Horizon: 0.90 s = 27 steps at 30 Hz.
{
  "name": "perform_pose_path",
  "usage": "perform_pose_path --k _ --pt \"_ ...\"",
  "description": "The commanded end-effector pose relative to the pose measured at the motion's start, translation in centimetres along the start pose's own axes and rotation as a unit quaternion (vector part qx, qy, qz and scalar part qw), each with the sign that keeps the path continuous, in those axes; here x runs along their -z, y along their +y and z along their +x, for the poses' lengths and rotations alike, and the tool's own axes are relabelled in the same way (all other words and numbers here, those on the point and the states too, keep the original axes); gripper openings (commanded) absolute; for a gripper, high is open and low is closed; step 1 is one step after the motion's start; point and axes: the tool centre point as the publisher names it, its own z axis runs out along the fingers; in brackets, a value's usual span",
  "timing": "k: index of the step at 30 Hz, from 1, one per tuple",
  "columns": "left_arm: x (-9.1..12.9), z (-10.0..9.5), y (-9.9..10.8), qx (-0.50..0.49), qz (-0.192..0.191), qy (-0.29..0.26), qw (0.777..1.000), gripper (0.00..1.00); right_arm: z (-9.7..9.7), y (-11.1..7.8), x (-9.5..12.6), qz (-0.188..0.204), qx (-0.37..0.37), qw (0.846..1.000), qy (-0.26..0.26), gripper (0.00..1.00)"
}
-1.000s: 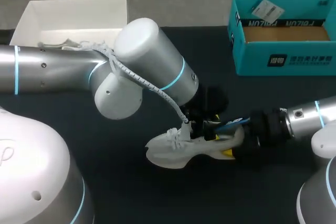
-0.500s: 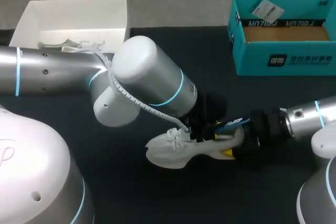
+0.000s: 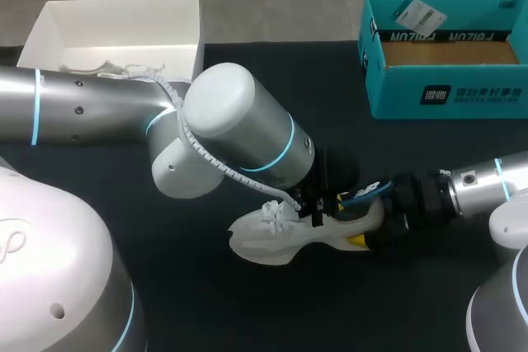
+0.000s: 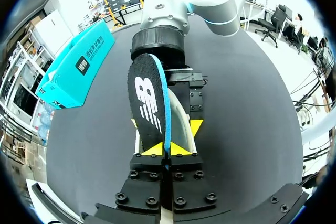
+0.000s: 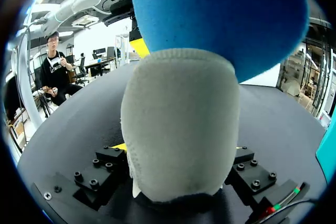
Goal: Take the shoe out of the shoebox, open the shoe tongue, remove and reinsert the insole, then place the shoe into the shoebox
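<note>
The white knit shoe [image 3: 268,241] lies on the black tabletop [image 3: 247,302], its heel clamped between the right fingers [image 3: 356,241]. The left fingers [image 4: 152,150] pinch the black, blue-edged insole [image 4: 147,108], held on edge just above the shoe. The teal cardboard shoebox [image 3: 445,92] sits well apart, at the far right corner.

left fingers [image 4: 147,150] pinched on insole [image 4: 149,103]; right fingers [image 3: 356,241] clamped on shoe [image 3: 272,241] heel.
</note>
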Motion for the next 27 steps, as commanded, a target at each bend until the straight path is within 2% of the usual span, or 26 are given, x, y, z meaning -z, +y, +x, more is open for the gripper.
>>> perform_pose_path --k 1,13,27 --pt "0.8 0.3 -0.2 0.003 0.004 0.002 1.0 0.0 0.1 0.0 -0.1 0.002 0.0 1.0 -0.001 0.0" --pt "3.4 0.3 -0.6 0.005 0.036 0.0 0.999 0.0 0.1 0.0 -0.1 0.002 0.0 1.0 -0.001 0.0" --pt "3.9 -0.1 -1.0 -0.001 0.033 0.01 0.999 0.0 0.1 0.0 -0.1 0.002 0.0 1.0 -0.001 0.0"
